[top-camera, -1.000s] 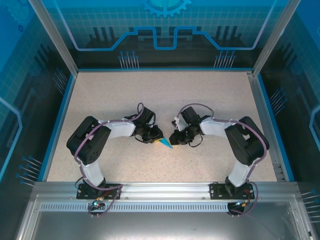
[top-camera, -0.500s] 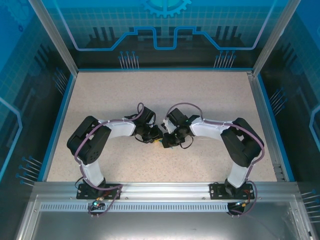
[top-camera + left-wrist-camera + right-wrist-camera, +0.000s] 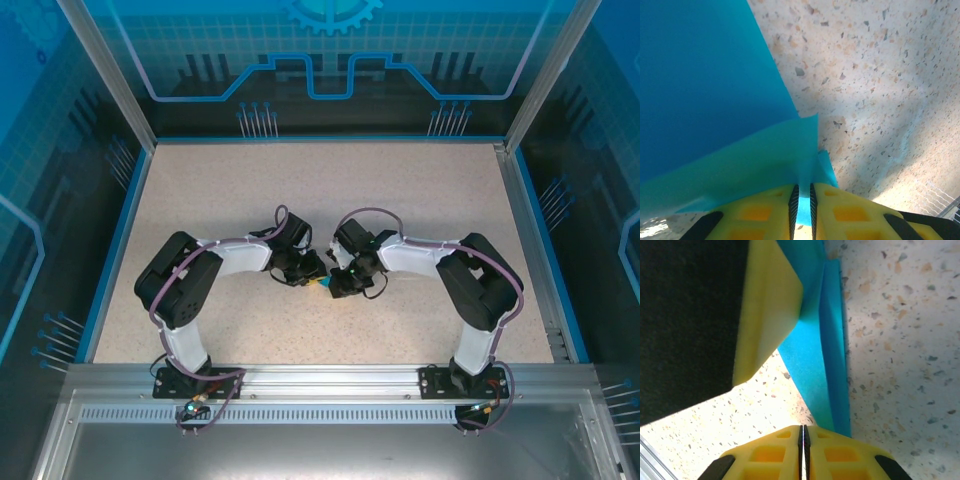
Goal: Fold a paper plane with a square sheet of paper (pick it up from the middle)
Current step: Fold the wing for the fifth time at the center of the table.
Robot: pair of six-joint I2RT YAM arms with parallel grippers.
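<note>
The teal-blue sheet of paper (image 3: 715, 100) is folded into layered flaps. My left gripper (image 3: 801, 200) is shut on a narrow strip of it between the yellow fingers. In the right wrist view the paper (image 3: 815, 360) runs as a narrow pointed wedge from the left gripper's yellow finger (image 3: 770, 315) down past my right gripper (image 3: 802, 440). The right jaws are nearly shut, with the paper's tip just right of their seam and nothing showing between them. From above, both grippers (image 3: 314, 279) (image 3: 336, 285) meet nose to nose mid-table and cover most of the paper.
The speckled beige table (image 3: 400, 200) is walled by blue panels and metal posts. An aluminium rail (image 3: 320, 378) with both arm bases runs along the near edge.
My right gripper has moved left up to the left gripper and the paper, and its jaws have closed further. The left gripper has kept its place and grip.
</note>
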